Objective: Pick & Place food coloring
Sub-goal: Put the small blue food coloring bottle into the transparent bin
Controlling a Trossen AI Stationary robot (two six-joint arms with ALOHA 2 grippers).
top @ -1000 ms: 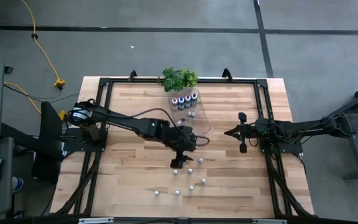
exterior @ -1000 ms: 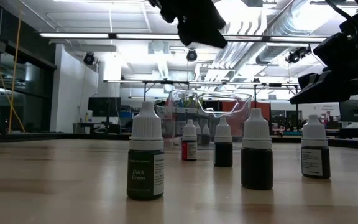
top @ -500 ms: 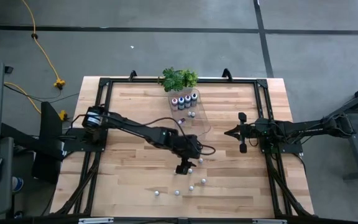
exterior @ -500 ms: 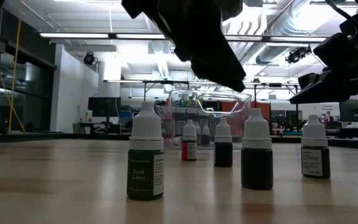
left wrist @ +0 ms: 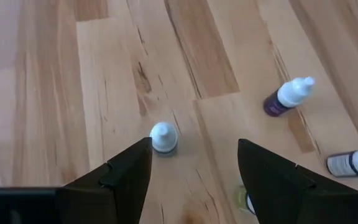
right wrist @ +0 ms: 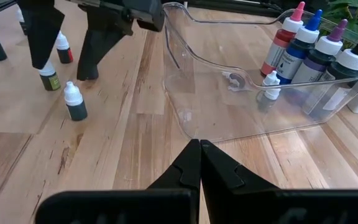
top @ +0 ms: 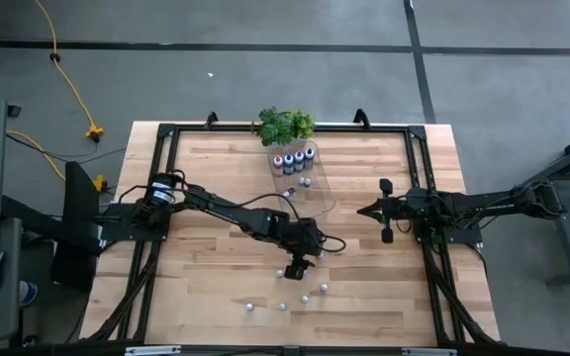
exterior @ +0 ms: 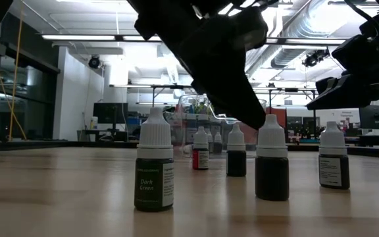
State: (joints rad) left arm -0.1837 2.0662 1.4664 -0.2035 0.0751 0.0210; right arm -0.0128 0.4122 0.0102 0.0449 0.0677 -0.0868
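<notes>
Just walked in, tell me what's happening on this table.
The left gripper hangs open above a small white-capped bottle of food coloring, holding nothing. More small bottles stand scattered on the wooden table. In the clear plastic tray, four bigger bottles with coloured tops and some small ones already stand. The right gripper waits at the right, fingers shut.

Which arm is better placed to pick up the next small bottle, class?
Left. The left claw hangs open right over the loose small bottles, one bottle just ahead of its fingers. The right claw waits shut, beside the clear tray.
</notes>
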